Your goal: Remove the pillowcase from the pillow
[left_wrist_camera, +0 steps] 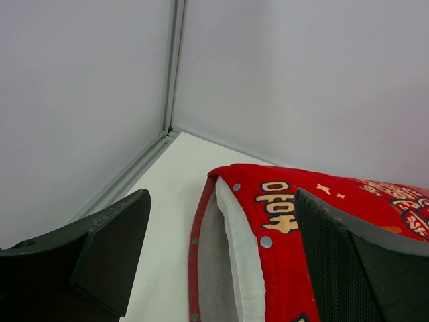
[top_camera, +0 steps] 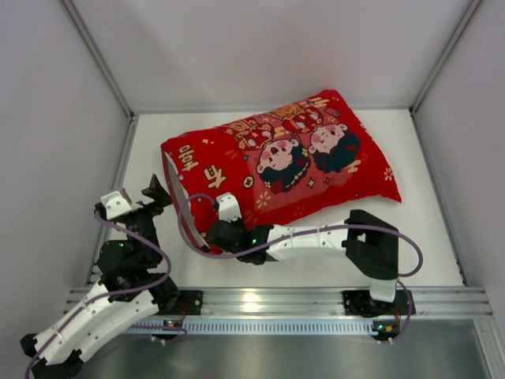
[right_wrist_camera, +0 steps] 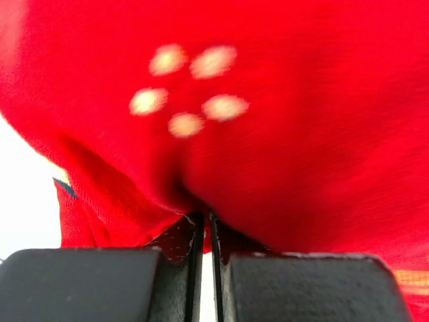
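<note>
The red printed pillowcase [top_camera: 292, 158] lies slantwise on the white table with its open, snap-lined end at the left. In the left wrist view the pillowcase [left_wrist_camera: 295, 255] gapes and the white pillow [left_wrist_camera: 244, 261] shows inside the mouth. My left gripper [top_camera: 150, 197] stands open just left of that mouth, and the left gripper [left_wrist_camera: 221, 201] is held high above the table without touching it. My right gripper [top_camera: 211, 227] is at the cover's near left edge. The right gripper [right_wrist_camera: 204, 218] is shut on a pinched fold of the pillowcase [right_wrist_camera: 234, 134].
White walls with metal corner posts [top_camera: 99, 59] enclose the table on three sides. The aluminium rail [top_camera: 260, 300] carrying the arm bases runs along the near edge. A purple cable [top_camera: 185, 229] loops beside the right wrist.
</note>
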Controlling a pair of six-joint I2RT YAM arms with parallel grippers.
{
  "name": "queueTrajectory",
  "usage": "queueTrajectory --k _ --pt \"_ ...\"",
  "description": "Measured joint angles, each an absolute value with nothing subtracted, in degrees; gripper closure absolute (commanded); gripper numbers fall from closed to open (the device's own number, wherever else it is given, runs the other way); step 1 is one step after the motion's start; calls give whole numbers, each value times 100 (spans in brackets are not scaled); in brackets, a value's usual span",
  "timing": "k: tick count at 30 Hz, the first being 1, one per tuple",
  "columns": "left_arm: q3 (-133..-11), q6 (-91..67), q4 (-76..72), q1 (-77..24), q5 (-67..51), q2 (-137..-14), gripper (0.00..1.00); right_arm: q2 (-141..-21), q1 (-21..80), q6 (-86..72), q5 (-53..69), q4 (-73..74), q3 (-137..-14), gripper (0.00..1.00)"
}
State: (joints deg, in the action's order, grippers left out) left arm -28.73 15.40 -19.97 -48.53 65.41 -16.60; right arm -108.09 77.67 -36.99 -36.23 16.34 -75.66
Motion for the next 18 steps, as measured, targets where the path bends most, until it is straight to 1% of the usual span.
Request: queueTrajectory --k 8,18 --pt "-2875 1516 -1977 -4853 6475 -1673 9 -10145 7321 -3603 -3444 1590 -7052 100" --pt "-2895 1271 -1612 -4856 6108 -2067 8 -9142 6051 -2950 -2882 1632 -6820 100"
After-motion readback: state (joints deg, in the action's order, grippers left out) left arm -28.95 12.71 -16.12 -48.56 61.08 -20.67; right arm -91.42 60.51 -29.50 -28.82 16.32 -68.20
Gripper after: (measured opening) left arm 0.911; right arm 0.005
